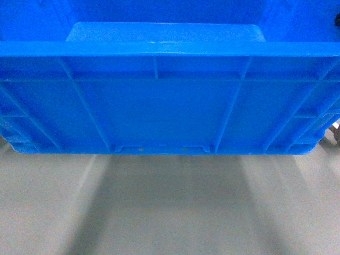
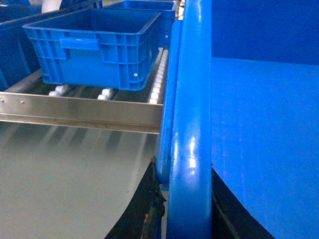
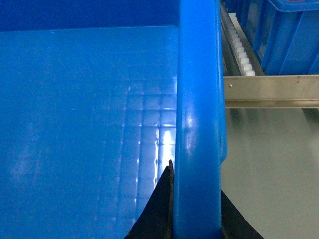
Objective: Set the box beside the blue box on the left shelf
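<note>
The box (image 1: pixel 170 106) fills the upper half of the head view, held off the grey floor, and no gripper shows in that view. My left gripper (image 2: pixel 188 211) is shut on the box's left rim (image 2: pixel 192 99), one black finger (image 2: pixel 147 209) outside the wall and one inside. My right gripper (image 3: pixel 197 214) is shut on the right rim (image 3: pixel 199 99), with the box's smooth inside (image 3: pixel 89 124) to its left. The blue box (image 2: pixel 94 45) stands on the left shelf (image 2: pixel 79 107), on white rollers (image 2: pixel 157 84), ahead and left of the held box.
Another blue crate (image 3: pixel 289 35) sits on the rack to the right, behind a metal front rail (image 3: pixel 269 92) and a roller row (image 3: pixel 239 50). More blue crates (image 2: pixel 144 5) stand behind the blue box. Grey floor (image 1: pixel 170 207) lies below.
</note>
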Motion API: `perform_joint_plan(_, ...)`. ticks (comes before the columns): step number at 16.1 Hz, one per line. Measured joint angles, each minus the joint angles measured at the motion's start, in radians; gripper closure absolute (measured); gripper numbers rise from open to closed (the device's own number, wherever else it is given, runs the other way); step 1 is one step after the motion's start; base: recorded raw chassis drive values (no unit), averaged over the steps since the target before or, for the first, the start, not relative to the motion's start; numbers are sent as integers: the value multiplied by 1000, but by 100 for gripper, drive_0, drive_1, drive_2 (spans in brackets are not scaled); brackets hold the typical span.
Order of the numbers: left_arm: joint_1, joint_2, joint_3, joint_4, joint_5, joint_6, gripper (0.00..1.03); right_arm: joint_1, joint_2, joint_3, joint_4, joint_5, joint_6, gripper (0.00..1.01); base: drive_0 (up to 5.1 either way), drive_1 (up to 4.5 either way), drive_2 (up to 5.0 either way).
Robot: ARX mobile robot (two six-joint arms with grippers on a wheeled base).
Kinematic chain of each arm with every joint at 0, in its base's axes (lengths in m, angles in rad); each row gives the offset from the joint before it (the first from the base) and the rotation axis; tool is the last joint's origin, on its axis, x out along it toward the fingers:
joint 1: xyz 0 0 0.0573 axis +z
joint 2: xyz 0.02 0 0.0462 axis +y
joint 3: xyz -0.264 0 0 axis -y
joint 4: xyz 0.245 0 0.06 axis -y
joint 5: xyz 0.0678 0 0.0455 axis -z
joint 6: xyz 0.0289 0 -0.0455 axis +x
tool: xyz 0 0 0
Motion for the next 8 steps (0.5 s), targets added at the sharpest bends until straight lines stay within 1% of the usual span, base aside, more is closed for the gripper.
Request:
perform_joint_plan(2, 0, 0, 0, 0, 0, 0, 89, 0, 0, 0, 0, 0, 0, 94, -14, 386, -414)
perform_joint_plan(5, 0, 0, 0, -2, 0, 0, 89, 1, 0, 0, -1, -1, 0, 94, 286, 207, -499)
perform_joint_plan(8, 0, 1, 0, 4, 0, 0, 89, 0, 0, 0, 1, -1, 0, 94, 372, 100, -473)
